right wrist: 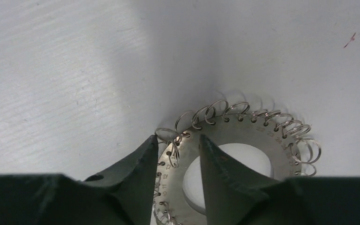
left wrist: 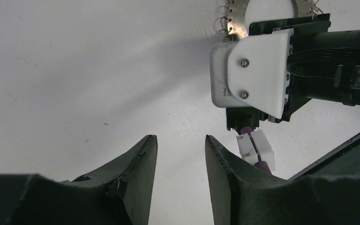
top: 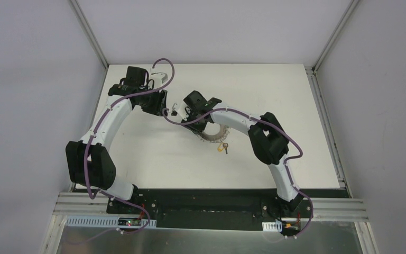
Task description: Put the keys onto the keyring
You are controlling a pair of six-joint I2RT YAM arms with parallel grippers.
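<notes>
Right claw (right wrist: 178,139) straddles keyring (right wrist: 262,136) rim; only overhead shows yellow key (top: 222,148).

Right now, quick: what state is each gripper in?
Left gripper: open, empty.
Right gripper: jaws apart astride the keyring band; opening, not gripping.

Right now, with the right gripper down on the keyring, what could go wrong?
1. The right gripper straddles the band of the keyring, one finger against the wire loops. Lifting could snag a loop and drag the ring.
2. The yellow-headed key lies just beside the ring, so a dragged ring could knock it away.
3. The open left gripper hangs close to the right wrist housing. The arms might bump.
</notes>
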